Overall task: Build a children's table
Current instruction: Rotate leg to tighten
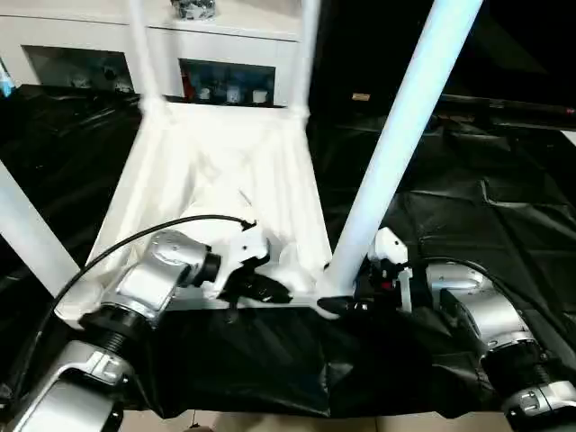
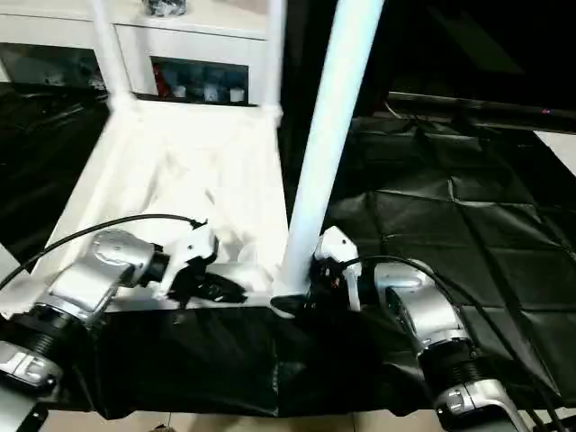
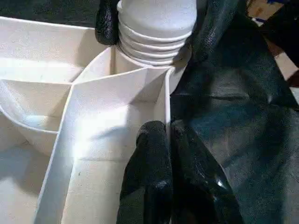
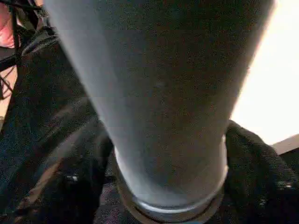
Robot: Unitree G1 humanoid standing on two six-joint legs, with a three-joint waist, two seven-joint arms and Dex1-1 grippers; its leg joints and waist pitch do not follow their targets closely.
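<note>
Right claw [image 4: 163, 186] straddles leg [image 1: 396, 153] base; left claw [image 3: 161, 154] pinches tabletop [image 1: 225, 171] rim.

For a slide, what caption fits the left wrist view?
Left tool pinches the upturned tabletop's rim while the right tool's fingers flank the threaded leg at its corner socket.

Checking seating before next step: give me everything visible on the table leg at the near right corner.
The long tapered white plastic tube leg stands up from the near right round corner socket of the upturned white ribbed plastic tabletop, leaning slightly to the right. Its ribbed, thread-like end is still partly exposed above the socket. The right gripper has its jaws around the leg's base; the left gripper, jaws shut, pinches the tabletop's edge wall beside that socket.
</note>
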